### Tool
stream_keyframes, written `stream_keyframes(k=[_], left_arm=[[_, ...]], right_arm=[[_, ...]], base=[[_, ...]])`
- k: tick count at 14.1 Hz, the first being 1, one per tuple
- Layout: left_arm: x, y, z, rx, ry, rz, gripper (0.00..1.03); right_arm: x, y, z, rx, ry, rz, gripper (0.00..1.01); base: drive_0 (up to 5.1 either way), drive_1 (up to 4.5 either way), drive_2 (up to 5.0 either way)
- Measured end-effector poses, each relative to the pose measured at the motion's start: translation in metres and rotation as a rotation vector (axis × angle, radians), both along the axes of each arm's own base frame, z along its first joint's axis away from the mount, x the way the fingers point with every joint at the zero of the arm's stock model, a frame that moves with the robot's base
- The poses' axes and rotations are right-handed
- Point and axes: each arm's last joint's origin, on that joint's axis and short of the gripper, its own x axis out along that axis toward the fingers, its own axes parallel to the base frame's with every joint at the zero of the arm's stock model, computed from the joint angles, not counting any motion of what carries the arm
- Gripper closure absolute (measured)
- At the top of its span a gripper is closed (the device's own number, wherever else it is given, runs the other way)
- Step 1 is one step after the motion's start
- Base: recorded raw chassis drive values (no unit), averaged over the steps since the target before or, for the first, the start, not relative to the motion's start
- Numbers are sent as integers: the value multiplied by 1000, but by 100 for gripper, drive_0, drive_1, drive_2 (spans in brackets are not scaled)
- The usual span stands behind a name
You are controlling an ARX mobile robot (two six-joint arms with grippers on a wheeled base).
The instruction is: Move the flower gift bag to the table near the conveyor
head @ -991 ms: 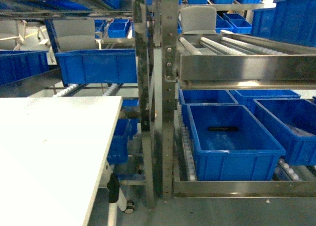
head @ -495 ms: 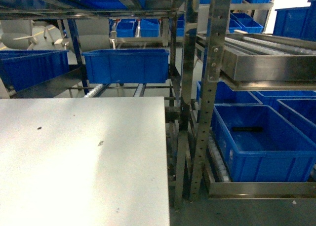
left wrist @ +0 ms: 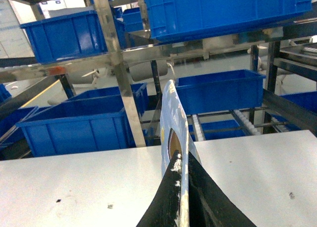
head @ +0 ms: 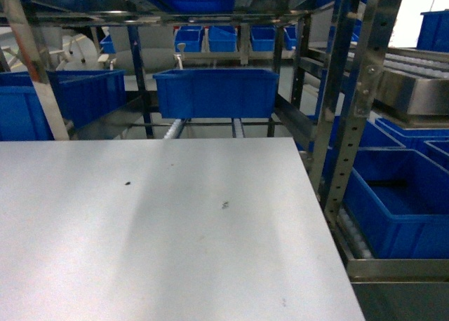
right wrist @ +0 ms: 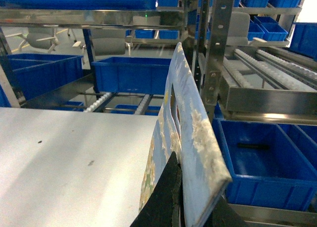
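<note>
The flower gift bag (left wrist: 171,118) is held upright above the white-grey table (left wrist: 74,177), seen edge-on in the left wrist view. My left gripper (left wrist: 181,160) is shut on its thin rim, and the black fingers (left wrist: 168,202) pinch it from both sides. In the right wrist view the bag (right wrist: 190,123) shows its pale blue, flower-printed side, with my right gripper (right wrist: 190,175) shut on its other rim over the table's right edge (right wrist: 143,152). The conveyor (head: 175,128) with white rollers stands just behind the table (head: 140,251). The head view shows neither bag nor grippers.
A blue bin (head: 214,93) sits on the rack behind the table. More blue bins (head: 400,209) fill the lower rack at the right. A steel upright (head: 344,125) stands close to the table's right edge. A roller lane (right wrist: 247,63) runs at the right.
In the head view the table has slid right and grown to fill most of the frame. The steel uprights and blue bins have shifted to the right edge.
</note>
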Motion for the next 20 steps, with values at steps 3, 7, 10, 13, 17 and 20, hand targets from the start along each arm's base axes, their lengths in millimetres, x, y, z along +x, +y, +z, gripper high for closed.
stream_keyframes(k=[3,7,10,13,17,20], left_arm=[[0,0,0,0,1,0,101],[0,0,0,0,1,0,101],[0,0,0,0,1,0,101],[0,0,0,0,3,0,101],[0,0,0,0,2,0,101],[0,0,0,0,1,0,101]], right_arm=[[0,0,0,0,1,0,99],[0,0,0,0,0,0,99],[0,0,0,0,-1,0,99],[0,0,0,0,1,0,99],[0,0,0,0,1,-1,99],[1,0,-1,0,6,0,99]], base=[[-499,247,247],[-490,255,255],[-496,250,250],[-492,254,254],[-502,243,243],[-384,187,187]])
